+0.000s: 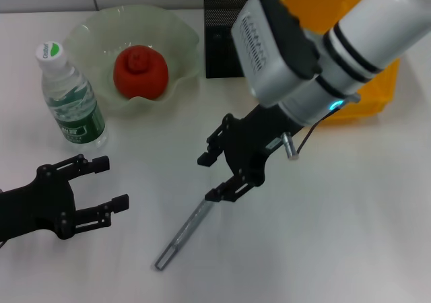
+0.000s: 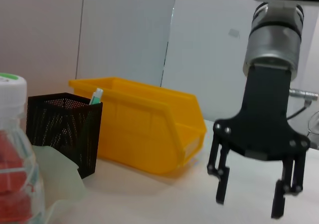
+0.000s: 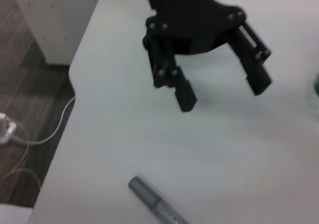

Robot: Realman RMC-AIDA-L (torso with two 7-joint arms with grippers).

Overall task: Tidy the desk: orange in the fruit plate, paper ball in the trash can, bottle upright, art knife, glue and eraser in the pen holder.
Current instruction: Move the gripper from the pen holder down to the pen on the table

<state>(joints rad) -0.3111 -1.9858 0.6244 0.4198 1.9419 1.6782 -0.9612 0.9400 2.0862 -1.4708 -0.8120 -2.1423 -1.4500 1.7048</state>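
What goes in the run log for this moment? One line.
right end effector: open, above art knife | left end effector: open, idle | orange: in fruit plate | bottle: upright

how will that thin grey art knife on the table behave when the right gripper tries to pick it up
The art knife looks slim and rigid, so probably light and stiff. Lying flat on the smooth table, it may slide or pivot if nudged. The open right gripper hangs above its upper end.

A plain white surface (image 1: 350, 236) carries everything in the head view, running pale and bare toward its near edge. Behind it stands a light grey wall (image 2: 124, 30) made of flat panels with thin vertical seams. Past the surface's edge, the right wrist view shows a wood-grain floor (image 3: 25, 99), where a white cable (image 3: 45, 134) lies curled.
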